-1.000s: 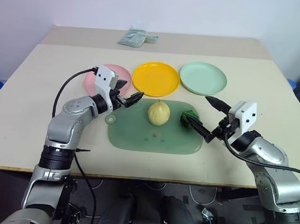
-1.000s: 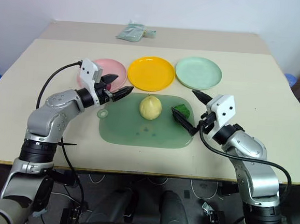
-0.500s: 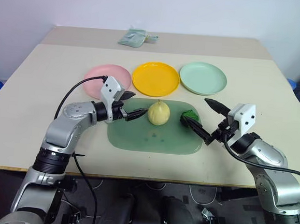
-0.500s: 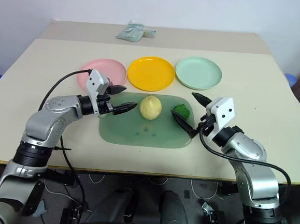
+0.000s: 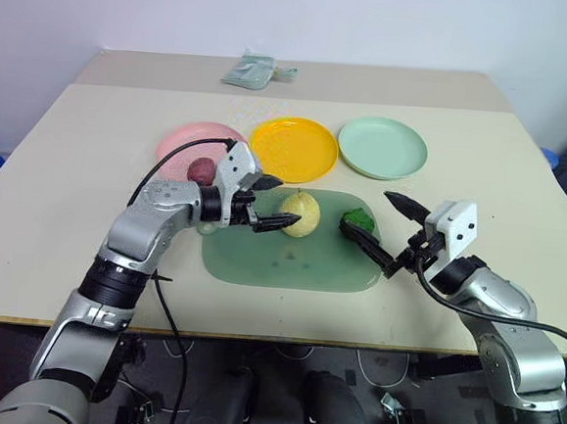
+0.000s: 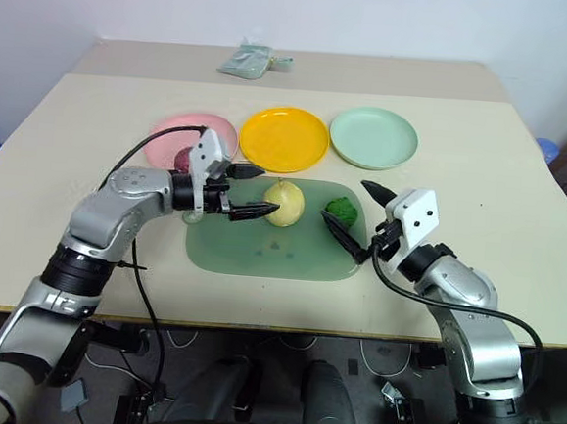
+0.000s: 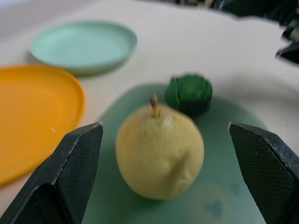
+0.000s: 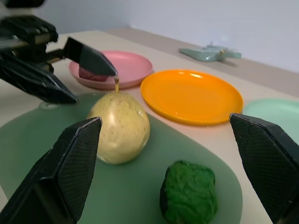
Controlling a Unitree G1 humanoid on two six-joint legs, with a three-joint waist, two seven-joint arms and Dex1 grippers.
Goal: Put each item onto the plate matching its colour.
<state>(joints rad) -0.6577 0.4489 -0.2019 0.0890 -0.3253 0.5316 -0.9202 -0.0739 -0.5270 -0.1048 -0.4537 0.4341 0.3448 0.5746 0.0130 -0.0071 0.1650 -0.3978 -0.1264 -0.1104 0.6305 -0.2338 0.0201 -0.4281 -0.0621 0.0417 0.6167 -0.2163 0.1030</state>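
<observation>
I can read no writing or brand mark on anything here. The pale yellow pear-shaped piece (image 5: 300, 214) has a speckled skin and a short brown stem, and it stands upright on the translucent green mat (image 5: 290, 257). My left gripper (image 5: 274, 204) has its jaws spread wide with nothing in them; the pear sits just ahead of the tips, roughly centred in the gap between the two black fingers (image 7: 70, 177), but I see no contact. Beyond the pear, farther from those jaws, lies the small bumpy dark green piece (image 5: 360, 219), also on the mat. My right gripper (image 5: 392, 232) is likewise spread wide and empty; the green piece sits just in front of its lower finger, near the gap, with the pear farther off past it. The round dark red-purple piece (image 5: 201, 170) already rests on the pink plate (image 5: 185, 141), behind the left wrist and away from both sets of jaws. The orange-yellow plate (image 5: 293, 148) and the pale mint green plate (image 5: 382, 147) lie beyond the mat, well apart from either gripper. A crumpled greenish cloth (image 5: 256, 71) lies at the far edge of the table (image 5: 499, 219).
</observation>
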